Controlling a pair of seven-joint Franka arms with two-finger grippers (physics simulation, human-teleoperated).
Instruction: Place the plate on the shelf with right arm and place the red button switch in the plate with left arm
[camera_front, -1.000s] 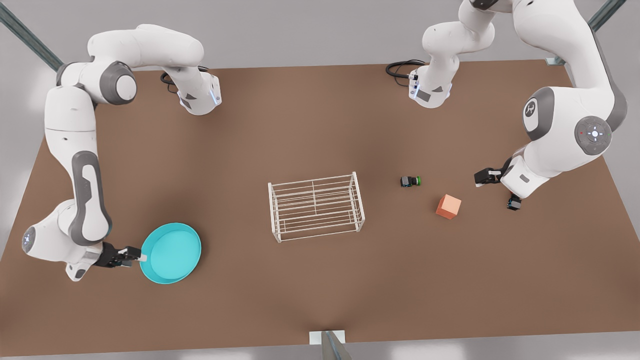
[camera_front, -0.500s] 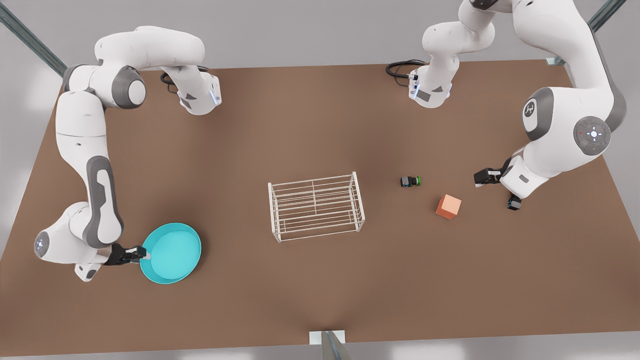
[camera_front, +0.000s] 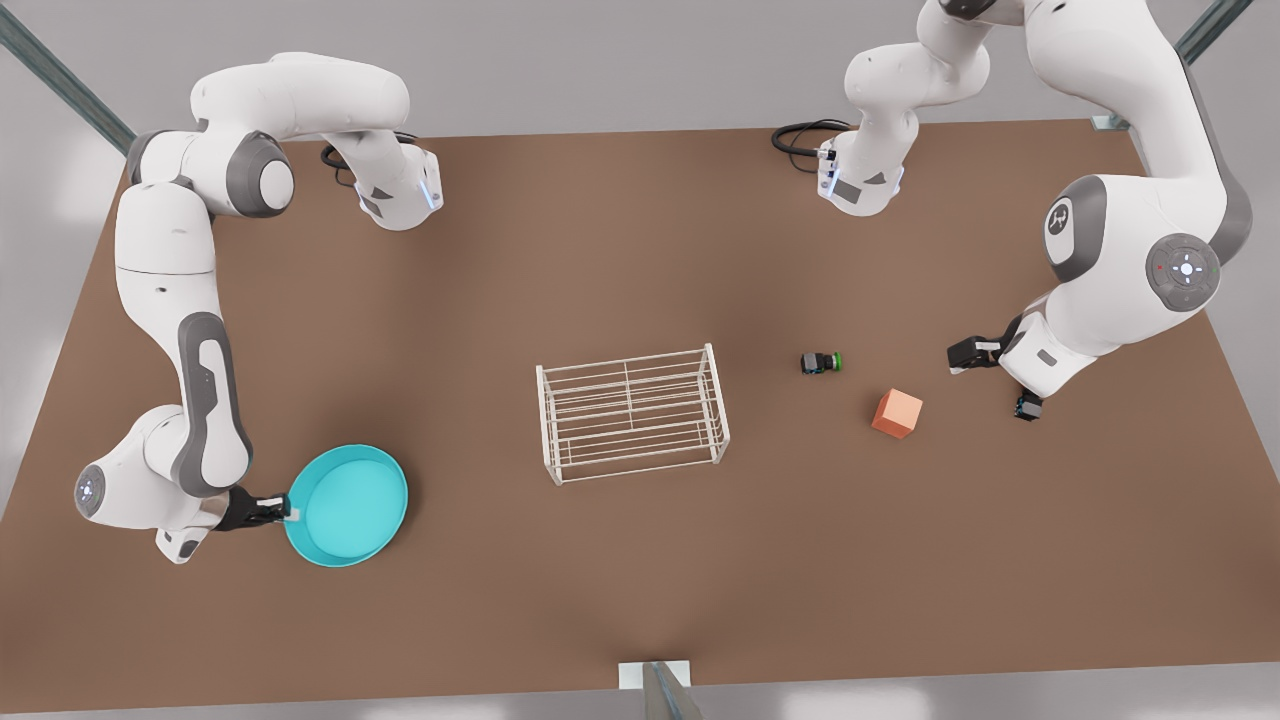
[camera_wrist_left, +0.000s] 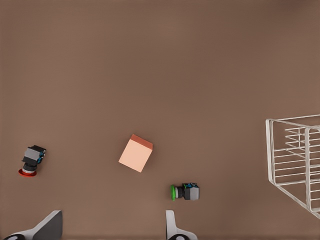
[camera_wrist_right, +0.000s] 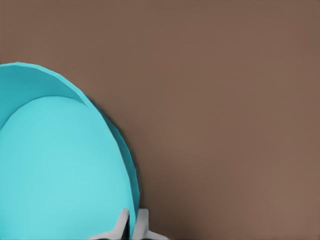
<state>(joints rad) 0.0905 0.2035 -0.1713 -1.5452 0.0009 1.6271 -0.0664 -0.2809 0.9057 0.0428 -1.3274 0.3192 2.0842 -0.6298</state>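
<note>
The turquoise plate (camera_front: 348, 506) (camera_wrist_right: 55, 170) lies at the front view's left, near the table's front. My right gripper (camera_front: 283, 513) (camera_wrist_right: 132, 225) is shut on its rim, one finger inside the rim and one outside. The white wire shelf (camera_front: 632, 412) (camera_wrist_left: 295, 160) stands mid-table, apart from the plate. The red button switch (camera_wrist_left: 31, 160) (camera_front: 1028, 405) lies on its side on the table, partly under the left arm's hand in the front view. My left gripper (camera_wrist_left: 112, 227) (camera_front: 968, 354) hangs open above the table at the front view's right, holding nothing.
An orange cube (camera_front: 897, 412) (camera_wrist_left: 136, 152) and a green-capped switch (camera_front: 822, 362) (camera_wrist_left: 185, 191) lie between the shelf and the red button switch. Both arm bases (camera_front: 395, 190) stand at the table's far edge.
The right arm's elbow swung toward the front view's right and the plate, held by its rim, shifted slightly the same way. The left arm barely moved.
</note>
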